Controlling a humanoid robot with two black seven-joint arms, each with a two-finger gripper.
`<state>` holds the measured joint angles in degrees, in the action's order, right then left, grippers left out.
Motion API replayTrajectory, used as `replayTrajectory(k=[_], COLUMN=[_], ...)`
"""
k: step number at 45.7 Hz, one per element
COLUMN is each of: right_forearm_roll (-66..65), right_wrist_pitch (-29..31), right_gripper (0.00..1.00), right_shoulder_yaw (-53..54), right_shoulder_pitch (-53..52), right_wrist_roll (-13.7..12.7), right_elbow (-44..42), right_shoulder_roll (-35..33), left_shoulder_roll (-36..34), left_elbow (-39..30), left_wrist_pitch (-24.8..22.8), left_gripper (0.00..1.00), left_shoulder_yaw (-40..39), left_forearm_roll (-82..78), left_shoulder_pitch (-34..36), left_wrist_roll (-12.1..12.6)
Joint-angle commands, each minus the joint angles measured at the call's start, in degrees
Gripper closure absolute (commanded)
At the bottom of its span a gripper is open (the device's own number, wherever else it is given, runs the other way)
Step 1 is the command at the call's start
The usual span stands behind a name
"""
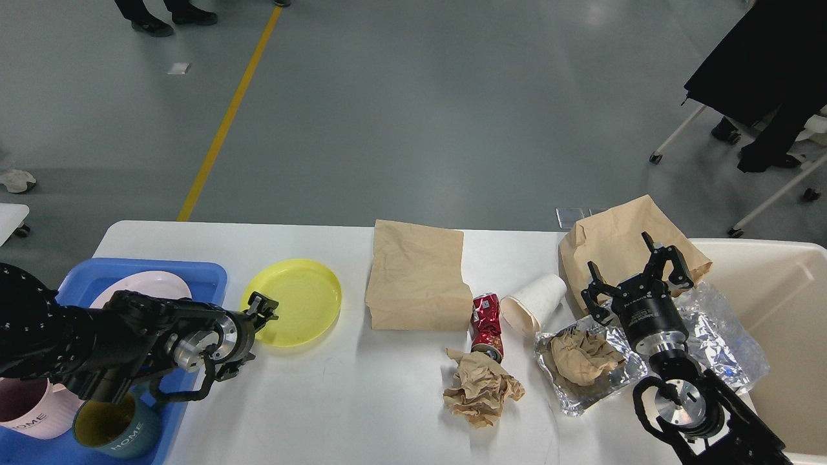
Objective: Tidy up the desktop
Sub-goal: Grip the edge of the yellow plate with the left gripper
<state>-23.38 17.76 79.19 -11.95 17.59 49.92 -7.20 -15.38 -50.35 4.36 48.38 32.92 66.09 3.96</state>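
Two paper bags (417, 278) (617, 242), two mugs (26, 413) (116, 429), two plates (300, 302) (145, 287), one can (486, 326).

Left tool (261, 306) at yellow plate's (297, 302) rim — right tool (636, 278) spread wide.
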Motion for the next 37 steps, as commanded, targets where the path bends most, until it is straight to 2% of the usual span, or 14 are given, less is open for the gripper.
replayTrajectory(k=[1,7,17,26,29,37], right_forearm_roll=[0.0,0.0,0.0,0.0,0.0,0.0], right_wrist_pitch=[0.0,0.0,0.0,0.0,0.0,0.0], right_gripper=[0.00,0.00,0.00,0.00,0.00,0.00], right_shoulder_yaw=[0.0,0.0,0.0,0.0,0.0,0.0], right_shoulder_pitch=[0.0,0.0,0.0,0.0,0.0,0.0], right_wrist_roll=[0.0,0.0,0.1,0.0,0.1,0.0], right_elbow=[0.0,0.0,0.0,0.0,0.0,0.0], right_shoulder_roll=[0.0,0.0,0.0,0.0,0.0,0.0], left_shoulder_roll=[0.1,-0.3,-0.4,-0.5,-0.5,-0.5], left_elbow=[0.1,0.1,0.1,0.1,0.1,0.1], left_wrist_pitch=[-0.1,-0.1,-0.8,-3.9,-4.7,-5.2], left_gripper=[0.40,0.51,0.76,0.96,1.00,1.00], left_shoulder_yaw=[-0.2,-0.1,-0.2,-0.3,-0.3,-0.2], left_forearm_roll=[0.0,0.0,-0.2,-0.1,-0.1,-0.1], left_shoulder_pitch=[-0.1,-0.1,-1.0,-1.4,-1.5,-1.2], left_wrist_roll=[0.0,0.0,0.4,0.5,0.5,0.6])
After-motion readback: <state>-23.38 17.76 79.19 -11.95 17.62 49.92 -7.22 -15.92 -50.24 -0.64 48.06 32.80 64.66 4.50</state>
